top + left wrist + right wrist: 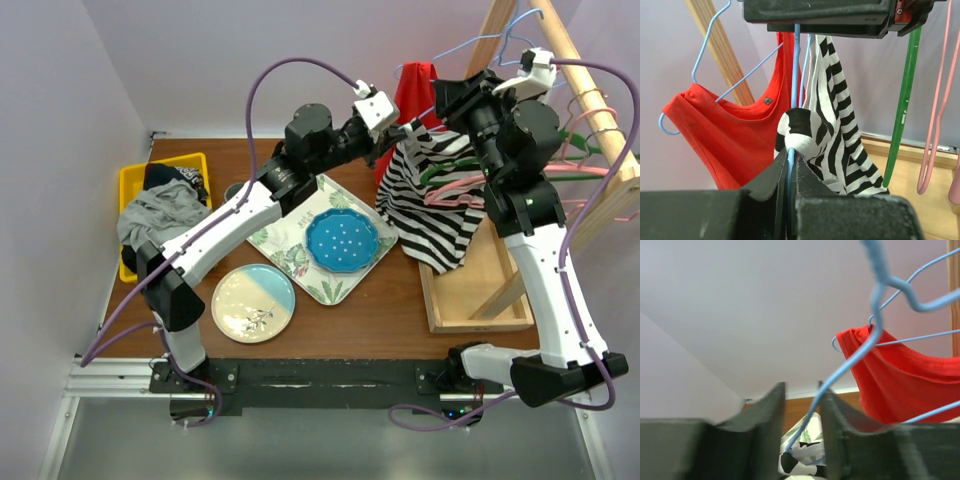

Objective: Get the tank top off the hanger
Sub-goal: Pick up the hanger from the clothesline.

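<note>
Both on blue hanger [795, 65]: left pincer [790, 150] clamped on wire, right pincer [802, 390] half-open around it. Risk: striped tank top [832, 125] snags, whole hanger gets dragged along.

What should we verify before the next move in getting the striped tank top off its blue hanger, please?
1. The left gripper is shut on the blue hanger: ok.
2. The right gripper holds the hanger: not ok; its jaws stand apart, with the wire passing between them.
3. The striped tank top is free of the hanger: not ok; fabric is bunched on the wire just above the left gripper.
4. Fabric is kept out of the left grip: cannot tell.
5. The red tank top is clear of the striped one: cannot tell; it hangs close beside on its own hanger.
</note>
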Robot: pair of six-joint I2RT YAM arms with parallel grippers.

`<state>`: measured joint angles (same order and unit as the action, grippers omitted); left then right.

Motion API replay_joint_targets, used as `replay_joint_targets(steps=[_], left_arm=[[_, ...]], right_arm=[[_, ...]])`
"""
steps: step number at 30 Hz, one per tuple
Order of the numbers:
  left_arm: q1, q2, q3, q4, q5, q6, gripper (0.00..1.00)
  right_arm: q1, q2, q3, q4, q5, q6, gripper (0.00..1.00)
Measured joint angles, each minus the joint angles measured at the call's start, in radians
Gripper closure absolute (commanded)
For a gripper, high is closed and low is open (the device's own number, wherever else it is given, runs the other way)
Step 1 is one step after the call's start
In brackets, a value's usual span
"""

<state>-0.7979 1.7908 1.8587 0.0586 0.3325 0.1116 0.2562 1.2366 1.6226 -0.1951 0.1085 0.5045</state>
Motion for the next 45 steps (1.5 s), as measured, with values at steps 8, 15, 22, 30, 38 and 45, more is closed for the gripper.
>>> replay_joint_targets(steps=[8, 15, 22, 30, 38, 45], left_arm=[[0.031, -0.037, -0.108, 0.056, -0.019, -0.070, 1.00], [0.064, -0.037, -0.111, 0.106, -0.034, -0.138, 1.00], [0.064, -0.045, -0.132, 0.136, -0.057, -0.164, 1.00], [0.078, -0.171, -0.278, 0.127, -0.064, -0.172, 1.00], [0.084, -0.319, -0.352, 0.081, -0.079, -0.171, 1.00], [0.091, -0.481, -0.480, 0.036, -0.075, -0.171, 1.00]], right_arm=[[0.001, -0.037, 0.000, -0.026, -0.048, -0.026, 0.13], [0.001, -0.106, 0.020, -0.031, -0.059, -0.044, 0.01], [0.001, -0.134, 0.096, -0.050, -0.044, -0.063, 0.01], [-0.001, -0.153, 0.196, -0.082, -0.032, -0.124, 0.02], [-0.001, -0.150, 0.227, -0.100, -0.073, -0.166, 0.03], [-0.001, -0.122, 0.229, -0.151, -0.083, -0.203, 0.12]])
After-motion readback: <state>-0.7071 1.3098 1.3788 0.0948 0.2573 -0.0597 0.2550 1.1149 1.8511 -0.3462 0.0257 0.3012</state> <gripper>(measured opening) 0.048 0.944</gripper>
